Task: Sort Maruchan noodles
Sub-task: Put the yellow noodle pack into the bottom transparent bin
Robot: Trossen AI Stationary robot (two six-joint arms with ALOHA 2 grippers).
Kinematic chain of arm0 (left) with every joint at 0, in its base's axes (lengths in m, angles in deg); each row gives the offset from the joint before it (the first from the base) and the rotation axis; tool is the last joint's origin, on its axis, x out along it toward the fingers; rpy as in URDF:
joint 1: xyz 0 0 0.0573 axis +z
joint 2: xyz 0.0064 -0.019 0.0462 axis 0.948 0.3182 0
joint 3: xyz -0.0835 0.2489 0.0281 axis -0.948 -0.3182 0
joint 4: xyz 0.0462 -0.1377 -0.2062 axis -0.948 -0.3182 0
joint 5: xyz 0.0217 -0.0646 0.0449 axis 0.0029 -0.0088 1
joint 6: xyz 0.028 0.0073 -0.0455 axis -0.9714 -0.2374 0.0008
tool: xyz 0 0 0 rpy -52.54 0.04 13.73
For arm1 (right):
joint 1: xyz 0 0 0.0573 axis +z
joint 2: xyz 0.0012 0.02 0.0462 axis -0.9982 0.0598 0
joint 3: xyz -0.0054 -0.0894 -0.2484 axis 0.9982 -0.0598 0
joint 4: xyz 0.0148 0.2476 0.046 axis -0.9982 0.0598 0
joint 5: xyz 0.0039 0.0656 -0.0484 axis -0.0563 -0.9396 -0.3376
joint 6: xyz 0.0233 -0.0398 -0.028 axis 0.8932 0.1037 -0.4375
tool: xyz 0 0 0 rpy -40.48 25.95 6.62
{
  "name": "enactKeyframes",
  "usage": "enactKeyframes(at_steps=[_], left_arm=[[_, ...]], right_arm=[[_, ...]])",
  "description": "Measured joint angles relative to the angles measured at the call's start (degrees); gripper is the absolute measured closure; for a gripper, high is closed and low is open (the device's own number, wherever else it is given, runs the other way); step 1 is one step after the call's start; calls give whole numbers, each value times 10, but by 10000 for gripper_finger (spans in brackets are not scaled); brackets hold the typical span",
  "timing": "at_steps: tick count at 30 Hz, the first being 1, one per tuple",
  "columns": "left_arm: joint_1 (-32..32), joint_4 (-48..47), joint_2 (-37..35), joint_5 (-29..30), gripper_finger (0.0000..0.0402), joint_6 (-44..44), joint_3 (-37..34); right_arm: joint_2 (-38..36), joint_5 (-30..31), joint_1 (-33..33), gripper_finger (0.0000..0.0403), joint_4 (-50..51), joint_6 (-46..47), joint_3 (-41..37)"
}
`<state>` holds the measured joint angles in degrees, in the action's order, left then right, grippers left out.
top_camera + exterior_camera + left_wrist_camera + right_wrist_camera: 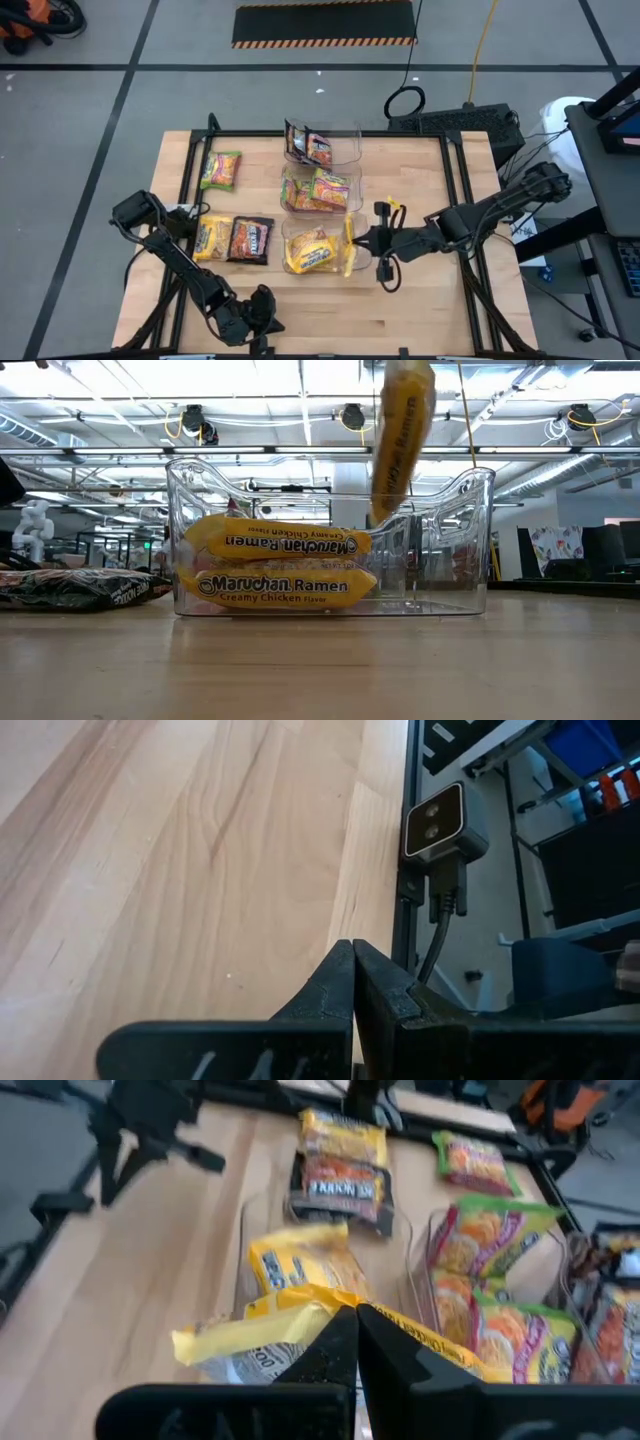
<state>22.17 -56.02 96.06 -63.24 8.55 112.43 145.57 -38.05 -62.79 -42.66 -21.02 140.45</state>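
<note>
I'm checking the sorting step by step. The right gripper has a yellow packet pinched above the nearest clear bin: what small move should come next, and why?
Probably lower it slightly and let go. The right gripper holds the yellow packet on edge over the near bin, which already holds matching yellow packets. The left gripper waits shut at the table's front edge.

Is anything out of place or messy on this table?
Mostly tidy. One yellow packet hangs on edge over the nearest bin's rim, pinched by the right end effector. Three packets lie unsorted on the table: green, yellow, dark.
</note>
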Motion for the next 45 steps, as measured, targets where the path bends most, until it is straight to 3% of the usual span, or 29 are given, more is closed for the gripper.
enactKeyframes(at_steps=[12, 22, 37, 45], left_arm=[[0, 1, 0, -10, 401, 3, 0], [0, 2, 0, -26, 401, 12, 0], [0, 8, 0, -37, 401, 24, 0], [1, 16, 0, -37, 401, 40, 0]], right_arm=[[0, -12, -5, 403, 50, 24, -24], [-12, -50, -6, 403, -30, 64, -116], [-176, -49, -6, 403, -65, 50, -226], [-221, -58, -6, 403, -65, 29, -252]])
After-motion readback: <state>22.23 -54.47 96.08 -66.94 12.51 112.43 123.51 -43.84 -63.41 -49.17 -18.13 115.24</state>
